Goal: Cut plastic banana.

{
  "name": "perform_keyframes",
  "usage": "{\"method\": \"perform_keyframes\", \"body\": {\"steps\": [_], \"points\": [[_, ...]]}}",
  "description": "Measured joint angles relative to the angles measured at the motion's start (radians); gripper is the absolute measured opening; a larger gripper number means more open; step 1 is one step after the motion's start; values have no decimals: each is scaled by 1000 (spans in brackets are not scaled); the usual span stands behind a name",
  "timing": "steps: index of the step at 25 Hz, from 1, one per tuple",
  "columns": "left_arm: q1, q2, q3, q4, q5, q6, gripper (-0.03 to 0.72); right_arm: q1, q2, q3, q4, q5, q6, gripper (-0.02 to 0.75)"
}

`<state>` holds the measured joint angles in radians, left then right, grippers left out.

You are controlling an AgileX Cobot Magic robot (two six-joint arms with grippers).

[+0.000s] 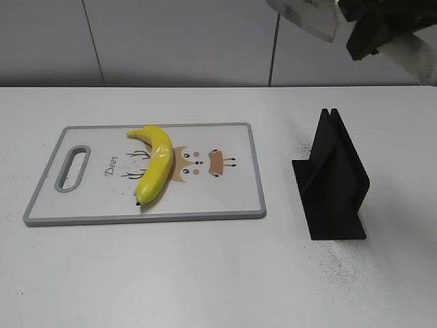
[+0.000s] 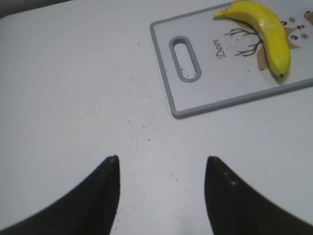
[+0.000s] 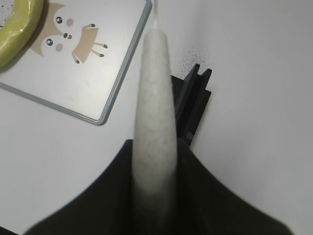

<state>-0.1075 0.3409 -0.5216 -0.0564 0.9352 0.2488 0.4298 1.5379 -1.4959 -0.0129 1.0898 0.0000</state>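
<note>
The yellow plastic banana (image 1: 154, 164) lies whole on a grey-rimmed white cutting board (image 1: 239, 205) at the left of the table. It also shows in the left wrist view (image 2: 266, 32) and at the top left corner of the right wrist view (image 3: 14, 34). My right gripper (image 1: 372, 31) is high at the top right, shut on the knife's white handle (image 3: 155, 112); the blade (image 1: 307, 15) points left at the top edge. My left gripper (image 2: 161, 164) is open and empty over bare table, left of the board.
A black knife stand (image 1: 331, 181) stands right of the board, below the right gripper, and also shows in the right wrist view (image 3: 193, 105). The cutting board (image 2: 205, 103) has a handle slot at its left end. A grey wall runs behind the table.
</note>
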Motion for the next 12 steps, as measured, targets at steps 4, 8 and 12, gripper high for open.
{"method": "perform_keyframes", "body": {"steps": [4,8,12], "points": [[0,148,-57,-21,-93,62,518,0,91,-82,13,11,-123,157],[0,325,-138,-44,-158,138,518,0,176,-157,13,14,-213,157],[0,507,-263,-74,-184,228,518,0,257,-224,13,26,-344,157]]}}
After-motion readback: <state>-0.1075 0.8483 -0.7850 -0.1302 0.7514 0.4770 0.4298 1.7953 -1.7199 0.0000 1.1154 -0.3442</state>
